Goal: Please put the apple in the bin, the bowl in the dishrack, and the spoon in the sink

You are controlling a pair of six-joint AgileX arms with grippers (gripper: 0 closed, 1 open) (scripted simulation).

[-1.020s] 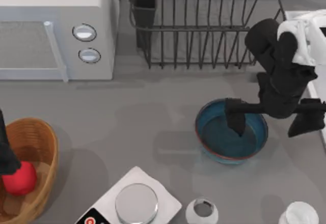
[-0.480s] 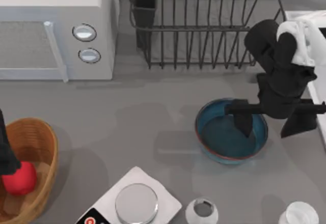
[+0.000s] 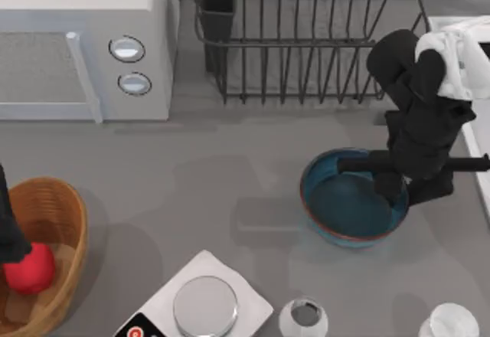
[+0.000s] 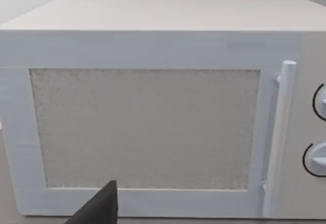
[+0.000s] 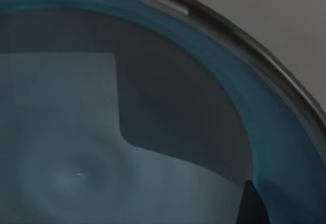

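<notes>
Here the right gripper (image 3: 411, 191) straddles the right rim of the bowl (image 3: 344, 207), its fingers narrowed onto that rim. The dishrack (image 3: 306, 38) stands beyond it

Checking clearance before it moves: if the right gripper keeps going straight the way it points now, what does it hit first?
Most likely the bowl: the right gripper hangs at its right rim, pointing down, and its wrist view looks into the teal inside. Depth is unclear.
</notes>
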